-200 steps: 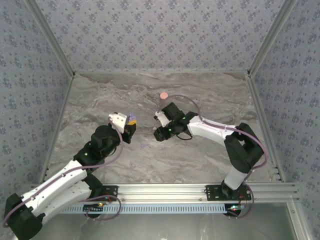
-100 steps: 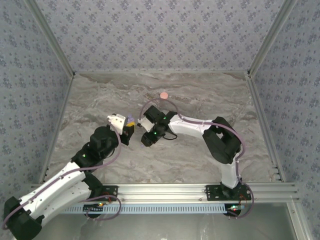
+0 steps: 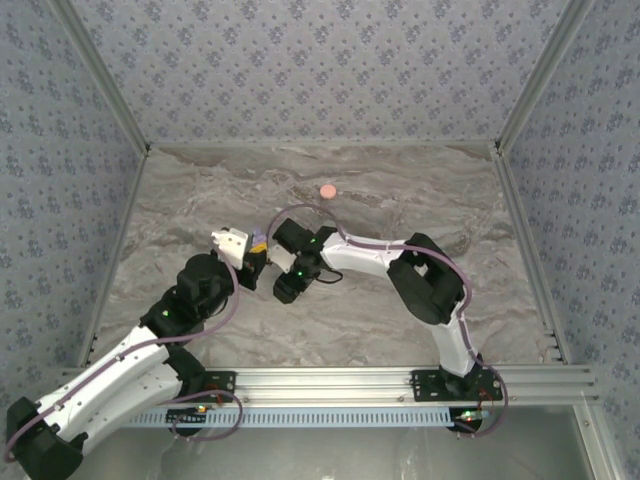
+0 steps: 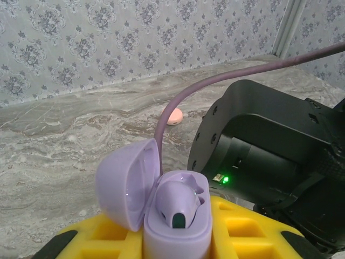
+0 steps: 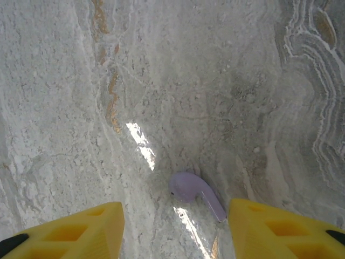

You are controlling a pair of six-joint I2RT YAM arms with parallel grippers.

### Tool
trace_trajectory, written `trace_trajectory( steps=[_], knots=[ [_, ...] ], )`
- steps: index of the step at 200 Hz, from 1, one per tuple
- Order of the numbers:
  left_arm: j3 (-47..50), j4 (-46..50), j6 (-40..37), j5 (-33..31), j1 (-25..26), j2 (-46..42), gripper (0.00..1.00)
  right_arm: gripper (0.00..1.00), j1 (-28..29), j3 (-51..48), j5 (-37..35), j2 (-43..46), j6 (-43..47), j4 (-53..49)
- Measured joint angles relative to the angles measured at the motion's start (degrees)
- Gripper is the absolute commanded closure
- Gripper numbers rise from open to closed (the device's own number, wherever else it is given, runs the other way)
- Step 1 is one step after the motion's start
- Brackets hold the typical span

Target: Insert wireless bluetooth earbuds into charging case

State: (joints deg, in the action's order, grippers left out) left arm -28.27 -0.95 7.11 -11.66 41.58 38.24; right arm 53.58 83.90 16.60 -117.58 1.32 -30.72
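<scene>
My left gripper (image 3: 257, 252) is shut on the lavender charging case (image 4: 175, 229), its yellow fingers (image 4: 245, 229) pressing both sides. The case stands with its lid (image 4: 125, 183) swung open to the left, and one lavender earbud (image 4: 179, 200) sits in it. A second lavender earbud (image 5: 195, 192) lies on the marble table, stem pointing right. My right gripper (image 5: 175, 229) hovers open right over that earbud, one yellow finger (image 5: 81, 229) on each side and neither touching it. In the top view the right gripper (image 3: 285, 288) is close beside the left one.
A salmon-pink round disc (image 3: 327, 190) lies on the table toward the back wall, also visible as the pink disc (image 4: 173, 116) behind the case. The right arm's black wrist (image 4: 269, 156) and purple cable (image 4: 226, 75) crowd the case's right side. Patterned walls enclose the table.
The right arm has swung left and down, ending beside the left gripper over the loose earbud, and its jaws have spread wider. The left gripper has barely moved, case still held.
</scene>
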Motion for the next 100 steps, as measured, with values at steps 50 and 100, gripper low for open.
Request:
trace_trajectory(
  steps=[50, 100],
  knots=[
    [0.0, 0.2, 0.0, -0.4, 0.0, -0.7, 0.74, 0.40, 0.8, 2.1, -3.2, -2.2, 1.1, -1.4],
    [0.0, 0.4, 0.0, -0.4, 0.0, -0.7, 0.73, 0.49, 2.1, 3.8, -8.0, -3.3, 1.4, -3.3]
  ],
)
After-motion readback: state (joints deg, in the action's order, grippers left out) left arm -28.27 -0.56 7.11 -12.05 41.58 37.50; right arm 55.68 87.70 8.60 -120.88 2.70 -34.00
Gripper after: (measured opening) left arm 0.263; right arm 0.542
